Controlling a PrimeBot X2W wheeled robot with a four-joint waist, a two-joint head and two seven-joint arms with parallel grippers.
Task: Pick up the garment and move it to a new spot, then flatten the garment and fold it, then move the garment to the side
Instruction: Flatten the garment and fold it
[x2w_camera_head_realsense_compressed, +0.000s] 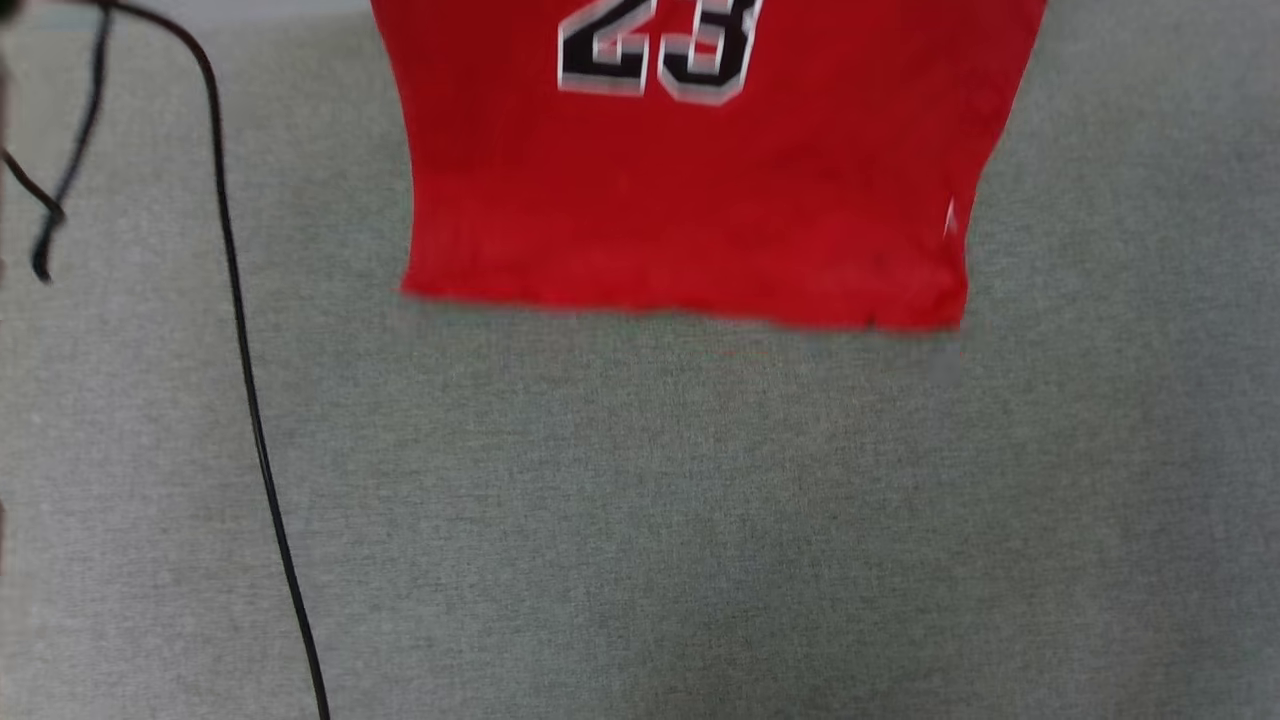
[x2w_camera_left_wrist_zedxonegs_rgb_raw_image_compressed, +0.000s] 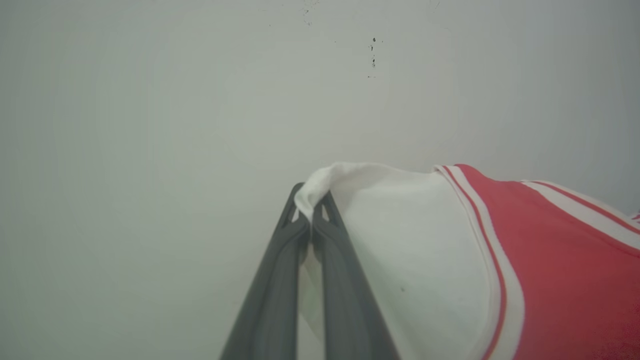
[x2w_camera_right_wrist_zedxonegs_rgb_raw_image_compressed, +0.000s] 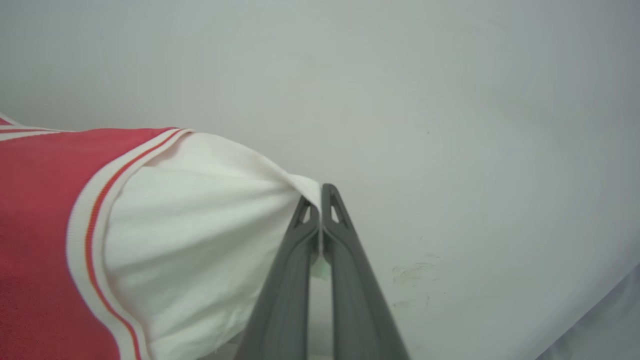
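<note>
Left wrist view has the left gripper (x2w_camera_left_wrist_zedxonegs_rgb_raw_image_compressed: 311, 222) pinched on a white sleeve of the garment (x2w_camera_left_wrist_zedxonegs_rgb_raw_image_compressed: 560, 270); the right gripper (x2w_camera_right_wrist_zedxonegs_rgb_raw_image_compressed: 320, 215) clamps the other sleeve. Head view shows its red body, numbered 23, over a grey surface (x2w_camera_head_realsense_compressed: 640, 520), with a black cable (x2w_camera_head_realsense_compressed: 240, 330) off to its left.

Fingers of the left gripper (x2w_camera_left_wrist_zedxonegs_rgb_raw_image_compressed: 311, 216) and right gripper (x2w_camera_right_wrist_zedxonegs_rgb_raw_image_compressed: 320, 207).
Long, dark grey, tapering; a small triangular slot beside each tip.

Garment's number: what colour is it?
Black, white-outlined, on the red garment; head view shows it best.
</note>
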